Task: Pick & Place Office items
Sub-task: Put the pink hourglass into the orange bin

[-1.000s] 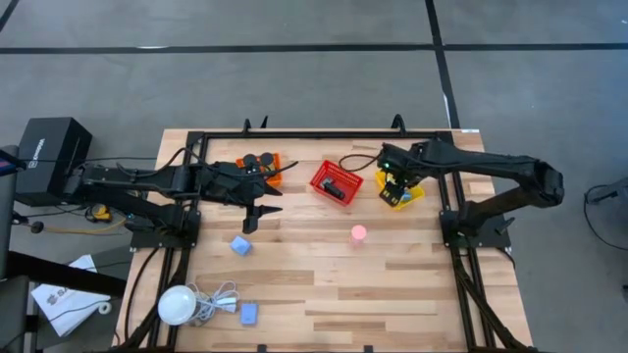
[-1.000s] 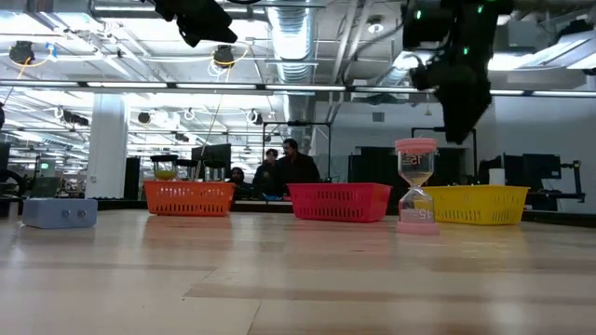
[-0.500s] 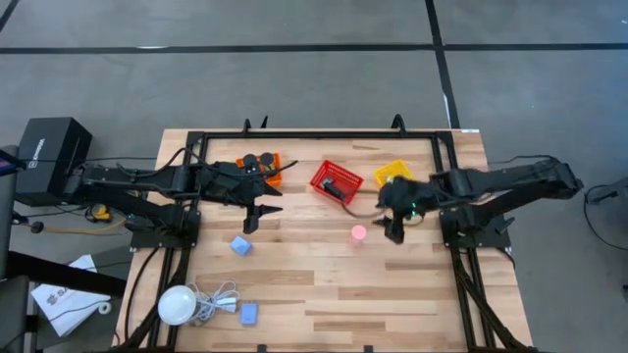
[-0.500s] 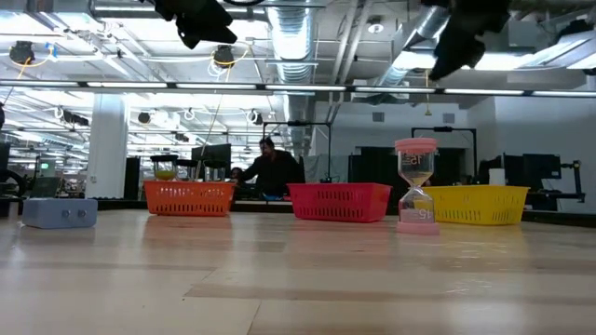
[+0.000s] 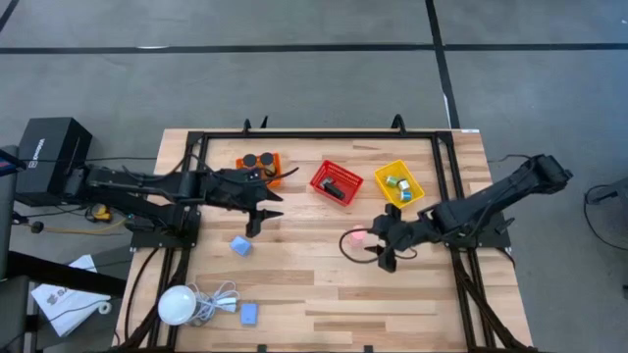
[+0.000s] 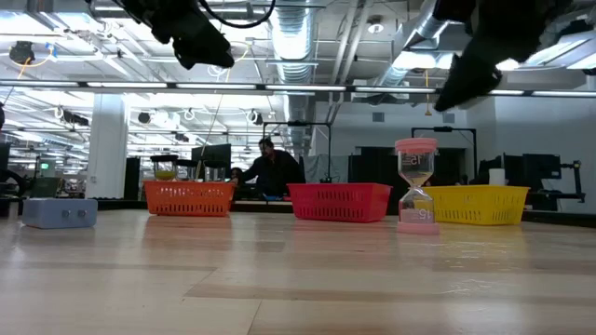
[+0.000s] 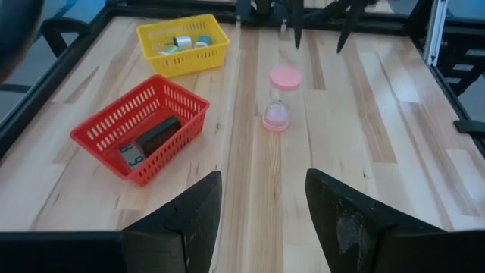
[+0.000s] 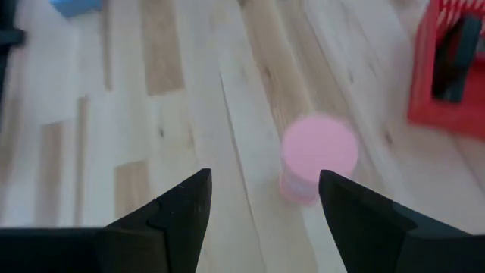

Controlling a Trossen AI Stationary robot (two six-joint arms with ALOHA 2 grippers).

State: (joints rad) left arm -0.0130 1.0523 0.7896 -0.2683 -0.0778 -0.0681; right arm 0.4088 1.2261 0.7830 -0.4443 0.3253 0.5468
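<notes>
A pink hourglass stands upright on its base on the table, also clear in the low view. My right gripper is open just to the right of it, touching nothing. In the right wrist view the hourglass shows ahead of my open gripper. My left gripper hangs open above the table near the orange basket, which holds clear short cylinders with black tops. Two light-blue pieces lie flat on the table. The left wrist view looks across at the hourglass.
A red basket with a thick black piece and a grey one and a yellow basket with small blocks sit along the far side. A white bulb with its cable lies at the near left corner. Bare wood stretches along the near middle and right.
My right gripper has left the spot over the yellow basket and swung toward the table's near edge and left, ending beside the pink hourglass. The yellow basket now shows uncovered with its small blocks. The hourglass has stayed where it was.
</notes>
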